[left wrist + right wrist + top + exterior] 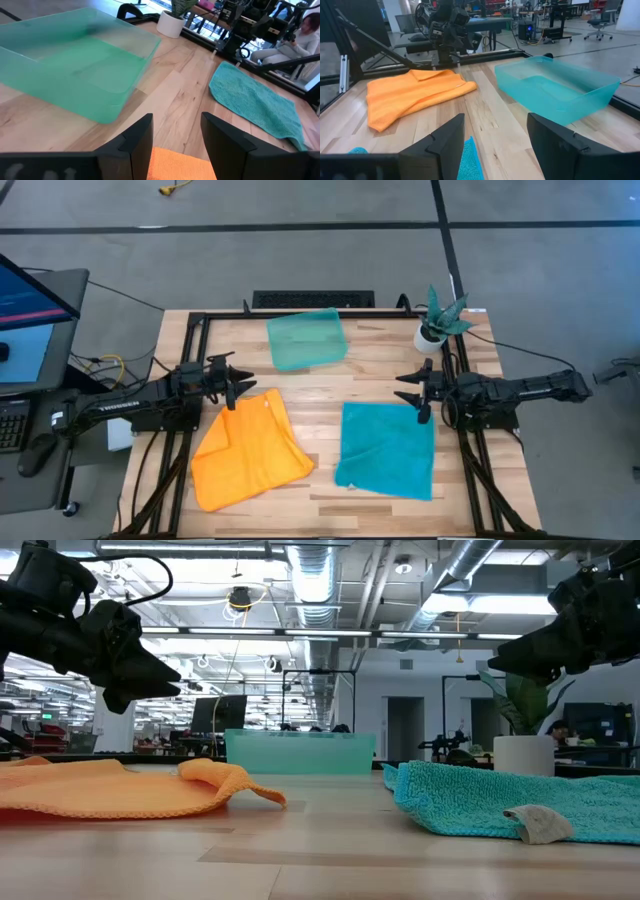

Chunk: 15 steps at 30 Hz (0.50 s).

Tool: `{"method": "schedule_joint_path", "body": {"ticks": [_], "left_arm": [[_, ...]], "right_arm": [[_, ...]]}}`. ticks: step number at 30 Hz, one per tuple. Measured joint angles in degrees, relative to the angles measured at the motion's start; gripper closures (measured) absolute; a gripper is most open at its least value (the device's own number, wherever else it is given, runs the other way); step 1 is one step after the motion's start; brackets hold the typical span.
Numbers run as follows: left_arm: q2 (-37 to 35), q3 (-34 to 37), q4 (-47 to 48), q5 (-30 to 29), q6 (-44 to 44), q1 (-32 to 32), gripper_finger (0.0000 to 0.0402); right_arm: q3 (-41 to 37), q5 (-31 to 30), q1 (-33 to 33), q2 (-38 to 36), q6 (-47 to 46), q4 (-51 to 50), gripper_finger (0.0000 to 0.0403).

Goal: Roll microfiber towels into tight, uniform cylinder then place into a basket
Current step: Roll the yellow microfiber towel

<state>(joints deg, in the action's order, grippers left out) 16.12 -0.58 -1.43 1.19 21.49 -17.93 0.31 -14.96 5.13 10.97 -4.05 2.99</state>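
left gripper (243, 384) sits at 9 o'clock with its fingers spread, holding nothing, just above the far edge of the orange towel (245, 450). right gripper (413, 390) at 3 o'clock is spread wide too, over the top edge of the teal towel (388, 448). we see the basket (306, 338) up at 12 o'clock, both towels lying flat and unrolled.

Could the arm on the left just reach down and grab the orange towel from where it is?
Probably yes. The left gripper hangs open just above the orange towel's far edge, with nothing between them. The tray and blue towel lie off to the side.
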Motion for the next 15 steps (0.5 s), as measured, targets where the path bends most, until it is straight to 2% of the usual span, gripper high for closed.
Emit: {"method": "schedule_joint_path", "body": {"ticks": [7, 15], "left_arm": [[0.02, 0.00, -0.04, 0.59, 0.20, 0.28, 0.0244], [0.48, 0.00, -1.80, 6.40, -2.18, 4.31, 0.0244]], "right_arm": [[0.01, 0.00, 0.00, -0.01, 0.00, 0.01, 0.0165], [0.01, 0.00, 0.00, -0.01, -0.02, 0.01, 0.0165]]}}
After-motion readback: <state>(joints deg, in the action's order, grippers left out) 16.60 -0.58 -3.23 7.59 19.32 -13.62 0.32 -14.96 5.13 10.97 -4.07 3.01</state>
